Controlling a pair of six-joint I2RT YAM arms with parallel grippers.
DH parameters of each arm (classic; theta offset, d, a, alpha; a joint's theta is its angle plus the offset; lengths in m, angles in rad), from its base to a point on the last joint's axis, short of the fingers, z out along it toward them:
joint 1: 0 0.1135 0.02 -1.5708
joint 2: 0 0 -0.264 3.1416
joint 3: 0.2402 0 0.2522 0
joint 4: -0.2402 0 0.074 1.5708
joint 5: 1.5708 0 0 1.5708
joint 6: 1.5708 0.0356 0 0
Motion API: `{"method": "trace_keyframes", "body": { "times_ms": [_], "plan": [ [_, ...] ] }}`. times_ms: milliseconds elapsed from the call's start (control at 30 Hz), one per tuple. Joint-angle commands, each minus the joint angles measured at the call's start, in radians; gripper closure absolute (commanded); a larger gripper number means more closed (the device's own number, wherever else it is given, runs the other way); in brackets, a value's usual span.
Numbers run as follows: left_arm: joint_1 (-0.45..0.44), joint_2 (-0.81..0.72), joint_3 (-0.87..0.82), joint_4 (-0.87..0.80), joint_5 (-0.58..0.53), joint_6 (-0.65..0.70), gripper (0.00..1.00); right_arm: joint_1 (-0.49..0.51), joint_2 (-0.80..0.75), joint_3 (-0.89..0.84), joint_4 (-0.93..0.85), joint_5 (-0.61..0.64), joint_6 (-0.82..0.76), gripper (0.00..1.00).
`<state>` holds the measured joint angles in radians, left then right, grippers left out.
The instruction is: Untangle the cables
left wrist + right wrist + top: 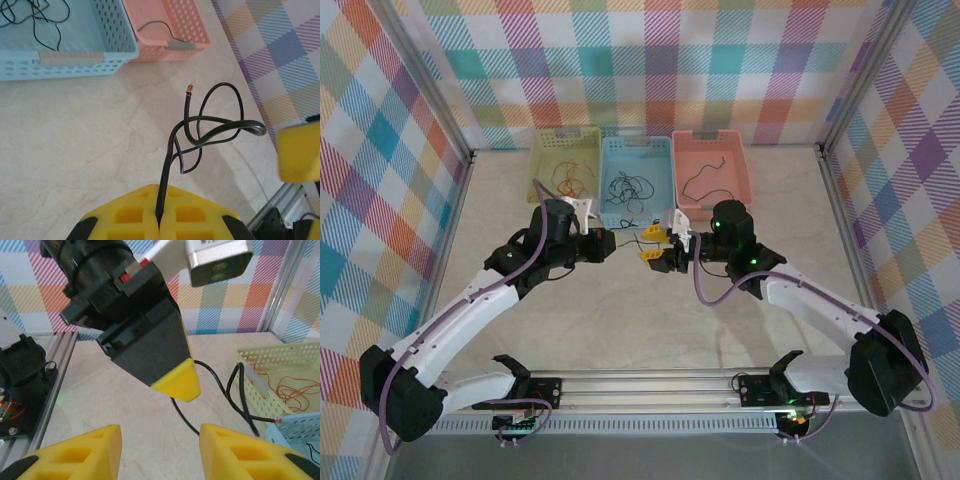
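**A:** Your left gripper (160, 200) has its fingers pressed together on the black cable (186, 107). The knotted loop hangs over the table (75, 150), just short of the blue basket's (70, 57) near rim.

**B:** Your right gripper (160, 435) stands spread and holds nothing. If you close it on the wrong strand, pulling will likely tighten the knot.

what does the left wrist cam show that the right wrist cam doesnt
Left wrist view, not the right: the pink basket holding one dark cable, and the bare copper tip of the held black cable. Right wrist view, not the left: the green basket with orange cables, and the right pincer with both fingers apart. Both: the left pincer shut on that looped black cable, plus the blue basket.
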<state>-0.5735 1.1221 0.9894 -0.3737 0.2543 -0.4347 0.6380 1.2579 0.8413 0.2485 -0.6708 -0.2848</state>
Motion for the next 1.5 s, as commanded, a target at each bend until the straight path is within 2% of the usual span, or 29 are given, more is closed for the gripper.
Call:
{"method": "trace_keyframes", "body": {
  "times_ms": [0, 133, 333, 567, 667, 767, 1000, 1200, 1467],
  "plan": [
    [0.006, 0.008, 0.043, -0.031, 0.062, -0.016, 1.00, 0.009, 0.045, 0.058, -0.057, -0.049, -0.081, 0.54],
    [0.006, 0.007, 0.052, -0.029, 0.071, -0.026, 1.00, 0.016, 0.103, 0.095, -0.089, -0.076, -0.102, 0.54],
    [0.006, 0.011, 0.060, -0.024, 0.104, -0.035, 1.00, 0.026, 0.154, 0.122, -0.093, -0.018, -0.146, 0.51],
    [0.007, 0.019, 0.077, -0.025, 0.119, -0.039, 1.00, 0.042, 0.232, 0.189, -0.162, -0.014, -0.203, 0.52],
    [0.006, 0.024, 0.090, -0.027, 0.129, -0.038, 1.00, 0.057, 0.253, 0.212, -0.206, 0.012, -0.243, 0.58],
    [0.006, 0.021, 0.126, -0.064, 0.081, -0.022, 1.00, 0.057, 0.253, 0.190, -0.204, 0.019, -0.253, 0.67],
    [0.023, 0.055, 0.324, -0.189, 0.001, 0.038, 1.00, 0.058, 0.275, 0.123, -0.211, 0.087, -0.307, 0.76],
    [0.080, 0.047, 0.434, -0.237, -0.009, 0.044, 1.00, 0.057, 0.306, 0.042, -0.141, 0.133, -0.297, 0.78],
    [0.116, 0.028, 0.441, -0.237, 0.000, 0.029, 1.00, 0.057, 0.340, 0.019, -0.096, 0.153, -0.280, 0.81]
  ]
}}
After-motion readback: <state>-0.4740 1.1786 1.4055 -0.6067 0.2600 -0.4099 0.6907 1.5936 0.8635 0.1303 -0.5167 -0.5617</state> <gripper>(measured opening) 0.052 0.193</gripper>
